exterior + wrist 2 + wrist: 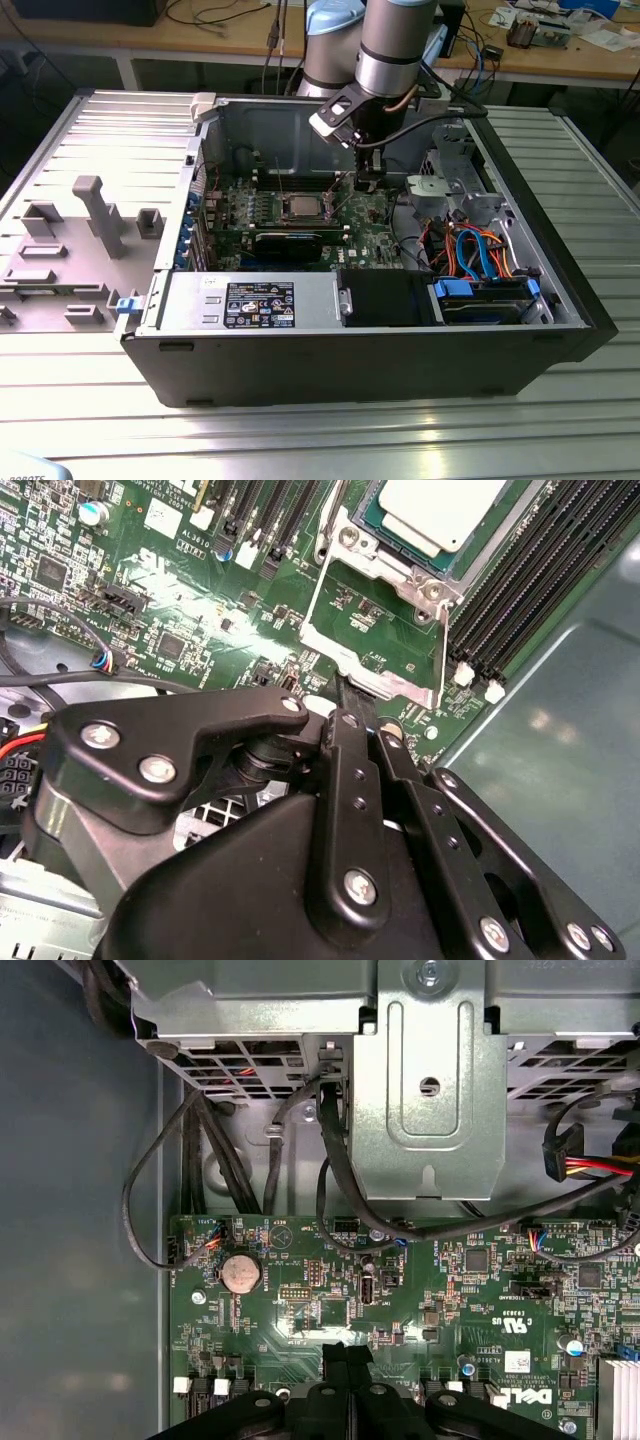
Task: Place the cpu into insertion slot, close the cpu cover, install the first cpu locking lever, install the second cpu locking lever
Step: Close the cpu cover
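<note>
Two fingers (345,748) pressing together, no gap showing, tips meeting near edge of cpu cover (385,677); likely narrowed for nudging frame over, not gripping it. Cpu cover flipped open, tilted up above green motherboard (180,610), just beside insertion slot (397,568). Cpu (435,510) sitting in insertion slot, pale face up. Arm (390,50) reaching down into open computer case (400,360) on ribbed table (300,430).

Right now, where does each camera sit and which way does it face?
Exterior view: high, off-arm, looking down into the computer case; arm shows.
Second wrist view: wrist-mounted, facing past the gripper to cpu cover and cpu.
First wrist view: wrist-mounted, facing motherboard and metal bracket; gripper shows.
Both wrist views share gripper and motherboard.
</note>
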You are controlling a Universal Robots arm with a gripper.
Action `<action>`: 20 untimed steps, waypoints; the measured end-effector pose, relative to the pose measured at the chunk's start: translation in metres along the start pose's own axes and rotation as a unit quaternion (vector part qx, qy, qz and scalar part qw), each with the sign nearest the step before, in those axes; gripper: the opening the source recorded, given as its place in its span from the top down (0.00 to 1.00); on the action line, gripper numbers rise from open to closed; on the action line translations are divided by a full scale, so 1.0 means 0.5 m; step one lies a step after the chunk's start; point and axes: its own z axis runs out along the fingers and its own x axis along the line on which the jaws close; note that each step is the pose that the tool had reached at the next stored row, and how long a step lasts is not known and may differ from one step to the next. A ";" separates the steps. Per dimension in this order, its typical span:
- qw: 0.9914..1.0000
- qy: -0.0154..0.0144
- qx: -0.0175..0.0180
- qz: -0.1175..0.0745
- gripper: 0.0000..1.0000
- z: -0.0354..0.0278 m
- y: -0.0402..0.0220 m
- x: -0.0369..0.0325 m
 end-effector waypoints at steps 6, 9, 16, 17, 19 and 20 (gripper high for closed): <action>1.000 0.000 0.000 0.000 0.89 0.000 -0.001 0.000; 1.000 0.000 0.000 0.000 0.89 0.001 -0.005 0.000; 1.000 0.000 0.000 0.000 0.89 0.004 -0.012 0.000; 1.000 0.000 0.000 0.000 0.89 0.004 -0.013 0.000; 1.000 0.000 0.000 0.000 0.89 0.005 -0.014 0.000; 1.000 0.000 0.000 0.000 0.89 0.005 -0.014 0.000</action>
